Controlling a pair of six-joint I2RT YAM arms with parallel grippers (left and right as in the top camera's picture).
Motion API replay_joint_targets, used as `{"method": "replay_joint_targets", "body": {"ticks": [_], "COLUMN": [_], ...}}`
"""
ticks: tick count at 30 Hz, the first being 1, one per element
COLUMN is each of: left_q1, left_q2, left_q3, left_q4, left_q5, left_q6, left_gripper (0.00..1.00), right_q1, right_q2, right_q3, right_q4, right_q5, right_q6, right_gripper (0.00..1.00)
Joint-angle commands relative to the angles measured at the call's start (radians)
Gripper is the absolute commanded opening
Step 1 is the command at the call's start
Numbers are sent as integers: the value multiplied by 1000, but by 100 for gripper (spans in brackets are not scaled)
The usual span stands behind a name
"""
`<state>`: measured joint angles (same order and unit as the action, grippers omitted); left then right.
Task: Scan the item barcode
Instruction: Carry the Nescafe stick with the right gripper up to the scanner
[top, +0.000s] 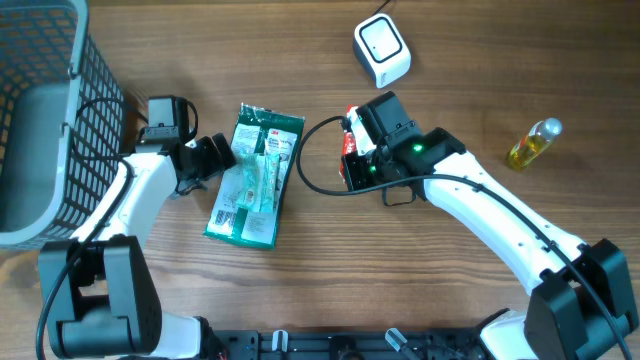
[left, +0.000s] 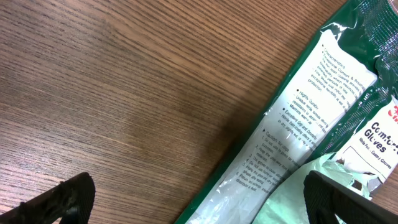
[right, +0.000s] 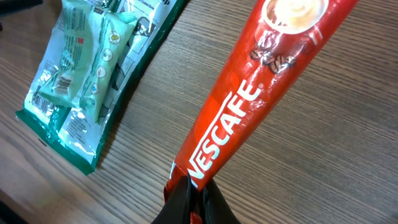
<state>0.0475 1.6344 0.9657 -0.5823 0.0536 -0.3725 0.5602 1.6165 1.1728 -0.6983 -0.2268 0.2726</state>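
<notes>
**Red Nescafé stick sachet**: it is sitting at centre frame in the overhead view, and in the right-wrist view it is running from bottom centre to upper right. The right gripper is pinching its lower end, with the jaws closed tight on the thin seal.

**Doing the step well:** the sachet is probably needing to go to the white scanner at upper centre, near and just above the gripper. No barcode is showing on the visible face, so a roll of the wrist is likely called for to present the printed code to the scanner window. Gripped at one end only, the long sachet is apt to droop or swing.

**Surroundings:**
- The green gloves pack is lying left of centre.
- The left gripper is standing wide open and empty at the pack's left edge.
- A grey basket is filling the upper left.
- A yellow bottle is lying at right, well apart.

The short path to the scanner is looking unobstructed.
</notes>
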Motion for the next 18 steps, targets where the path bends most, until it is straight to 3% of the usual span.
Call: {"method": "replay_joint_targets", "body": {"ticks": [1,10,18], "left_q1": [11,11,11], "left_q2": [3,3,3], "left_q3": [-6,-6,-6], "left_q4": [3,3,3], "left_q5": [-2,-2,-2], "left_q6": [-6,-6,-6], "left_gripper": [100,100,100], "right_q1": [-2,-60,-222], "right_q2": [7,7,14], "right_q3": [-3,30,417], "right_q4": [5,-11,-352], "right_q5": [25,1,-51], "right_q6": [28,89,-76], "right_gripper": [4,4,4]}}
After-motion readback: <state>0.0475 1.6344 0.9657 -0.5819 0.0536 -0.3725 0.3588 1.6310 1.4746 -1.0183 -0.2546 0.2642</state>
